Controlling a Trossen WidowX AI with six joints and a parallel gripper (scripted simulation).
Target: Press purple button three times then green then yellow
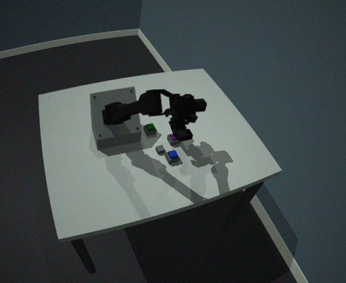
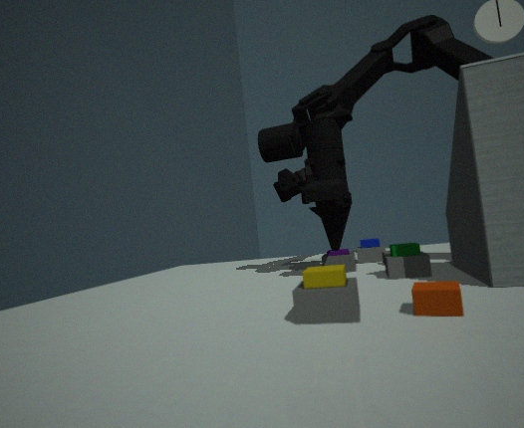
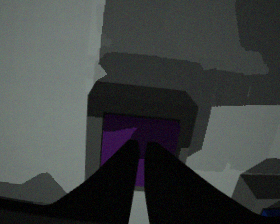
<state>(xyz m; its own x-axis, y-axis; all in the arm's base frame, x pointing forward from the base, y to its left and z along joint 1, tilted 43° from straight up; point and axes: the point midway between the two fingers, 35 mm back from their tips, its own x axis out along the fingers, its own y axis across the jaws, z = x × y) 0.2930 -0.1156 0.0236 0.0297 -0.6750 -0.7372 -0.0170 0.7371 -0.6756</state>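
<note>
The purple button (image 1: 173,137) (image 2: 345,252) (image 3: 116,143) sits on its grey base. My gripper (image 2: 336,249) (image 3: 140,150) is shut and empty. It points down with its fingertips at the purple cap, at or just above its top; exact contact is hard to tell. In the exterior view the cap stands low above its base. The green button (image 1: 150,126) (image 2: 404,249) stands between the purple button and the arm's pedestal. The yellow button (image 2: 325,277) is nearest in the exterior view; the arm hides it in the top view.
A blue button (image 1: 172,154) (image 2: 370,243) stands beside the purple one, partly in the wrist view (image 3: 275,212). A small grey block (image 1: 160,149) lies near it. An orange block (image 2: 437,299) lies right of the yellow button. The arm's grey pedestal (image 1: 116,142) (image 2: 507,174) rises beside the green button.
</note>
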